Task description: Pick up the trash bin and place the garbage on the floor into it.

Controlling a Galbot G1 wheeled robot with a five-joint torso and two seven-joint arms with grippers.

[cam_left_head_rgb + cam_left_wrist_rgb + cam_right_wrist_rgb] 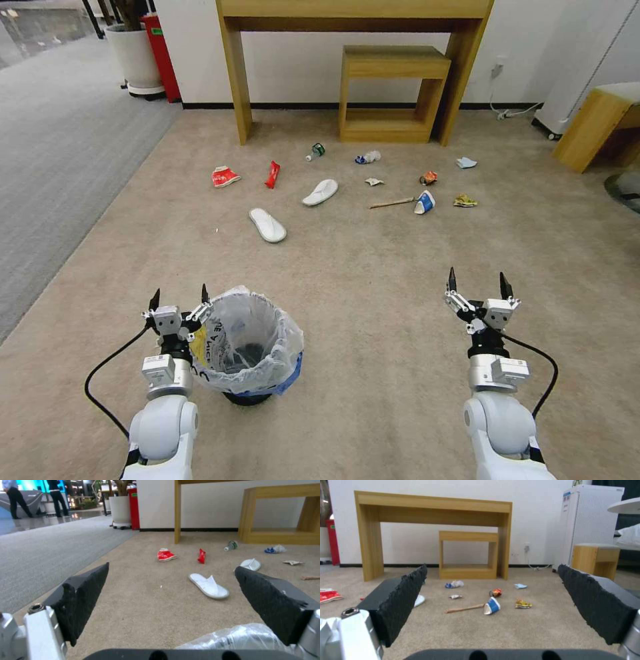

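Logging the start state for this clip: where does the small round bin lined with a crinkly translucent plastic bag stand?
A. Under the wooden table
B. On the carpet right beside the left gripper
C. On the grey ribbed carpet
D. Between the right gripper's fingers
B: the small round bin lined with a crinkly translucent plastic bag stands on the beige carpet right beside the open left gripper; the right gripper is open, holding nothing.

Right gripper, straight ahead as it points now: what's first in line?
Judging by the right wrist view, the right gripper, fingers open, faces bare carpet first; the cup and stick come next, though depth is uncertain.
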